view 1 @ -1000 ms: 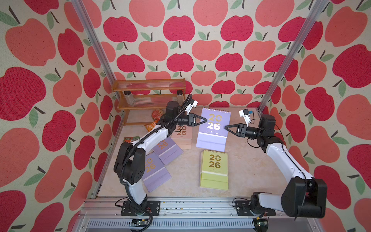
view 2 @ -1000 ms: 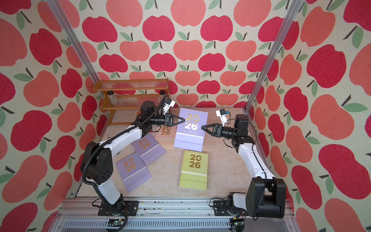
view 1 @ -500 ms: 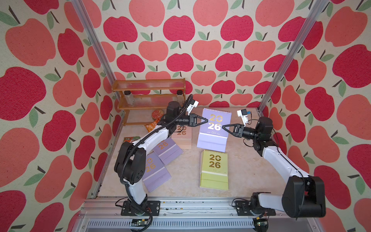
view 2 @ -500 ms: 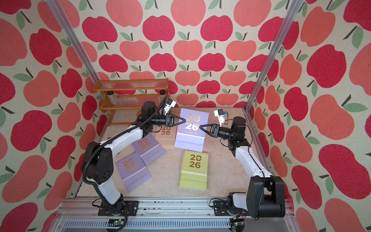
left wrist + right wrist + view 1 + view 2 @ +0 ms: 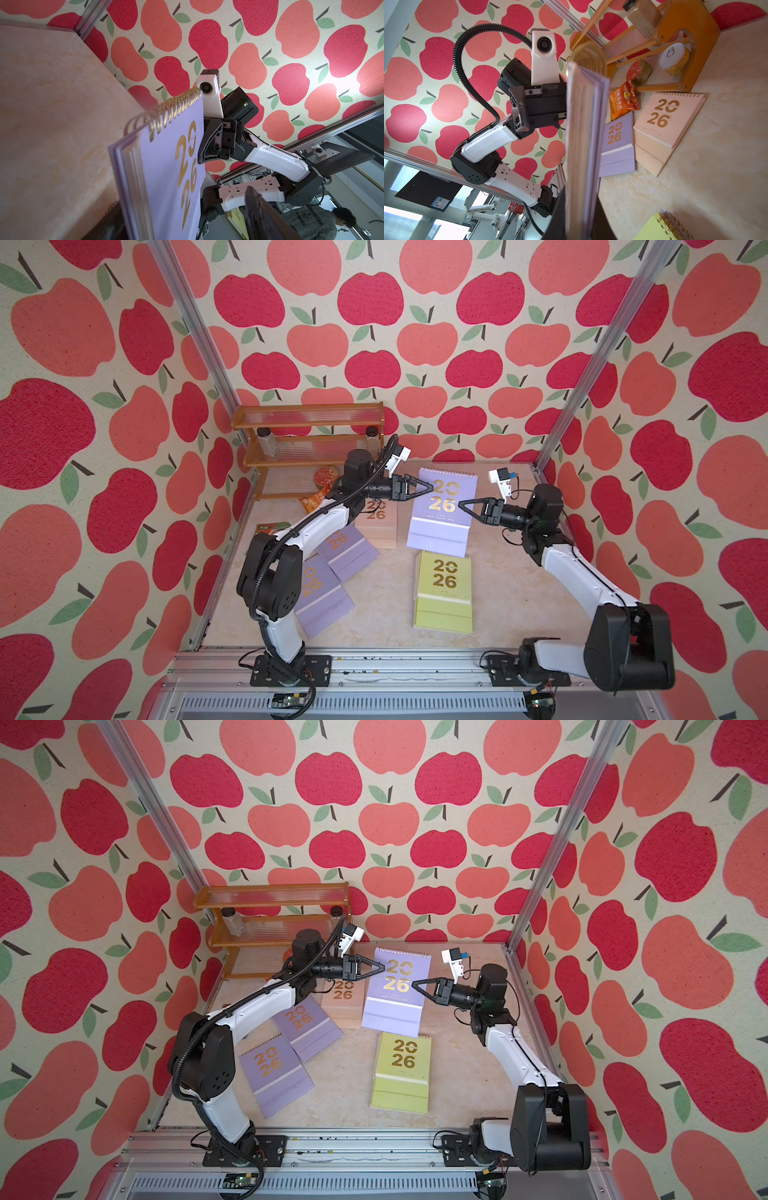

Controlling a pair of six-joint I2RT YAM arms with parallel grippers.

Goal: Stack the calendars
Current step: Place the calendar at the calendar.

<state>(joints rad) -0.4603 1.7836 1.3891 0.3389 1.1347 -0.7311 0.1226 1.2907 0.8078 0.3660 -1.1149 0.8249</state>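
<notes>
The right tool [image 5: 459, 504] is clenched on one side edge of a lilac calendar [image 5: 439, 531] held upright over the bench [image 5: 386, 610], while the left tool [image 5: 431, 488] stands released astride the opposite edge.

Five calendars [image 5: 441, 506] [image 5: 347, 545] [image 5: 322, 597] [image 5: 376, 518] [image 5: 444, 593] (three lilac, one pink, one yellow-green), two jars [image 5: 266, 441] [image 5: 372, 435], two snack packets [image 5: 311, 502] [image 5: 272, 526].

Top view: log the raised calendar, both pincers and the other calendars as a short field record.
held item: raised lilac calendar, up off the table
right pincer: shut on the calendar's edge
left pincer: open at the opposite edge; the left wrist view shows a gap beside the cover
lying on table: pink calendar, two lilac calendars, yellow-green calendar
</notes>
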